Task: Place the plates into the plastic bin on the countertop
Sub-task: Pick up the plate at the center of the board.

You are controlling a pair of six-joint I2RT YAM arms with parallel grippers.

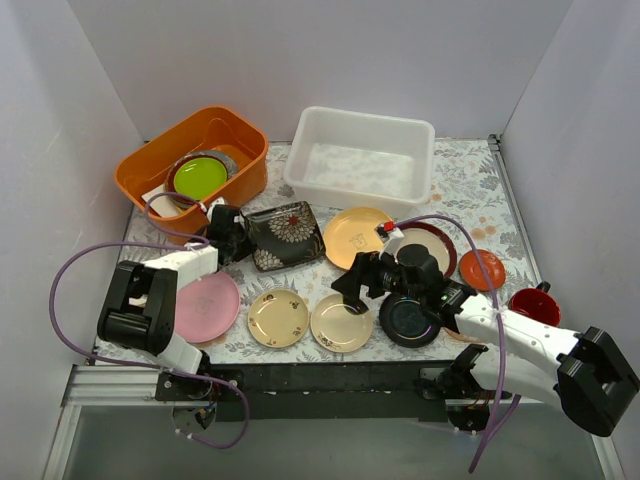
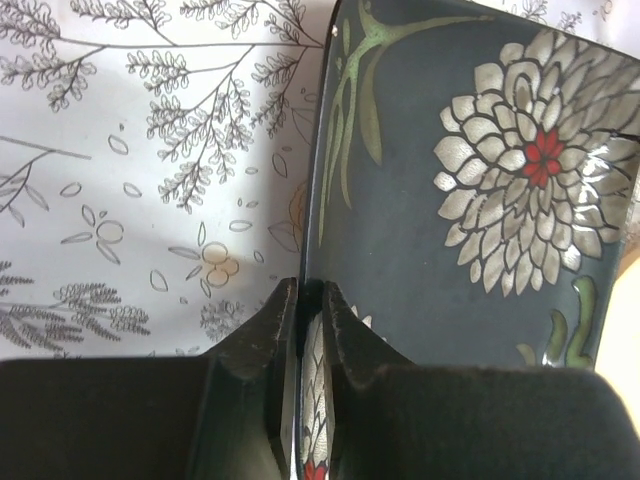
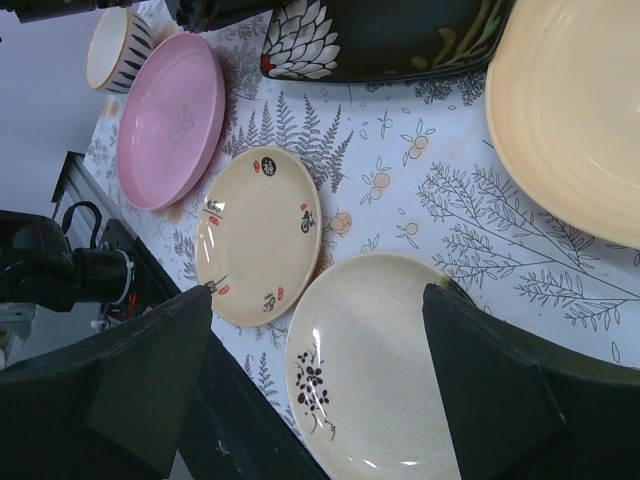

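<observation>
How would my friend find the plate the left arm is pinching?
Start at the orange tub at the back left of the countertop. Just in front of it, toward the middle, lies a dark plate, the left pincer shut on its edge. It is the only square one, with big white flowers with red centres; the other plates are round.

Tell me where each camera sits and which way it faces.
Top external: above and behind, looking down on countertop, plastic bin, both arms.
Left wrist: looks along left pincer, shut on the square floral plate edge.
Right wrist: looks down past open right pincer at two small cream plates.
Shared: square floral plate, in all three.
</observation>
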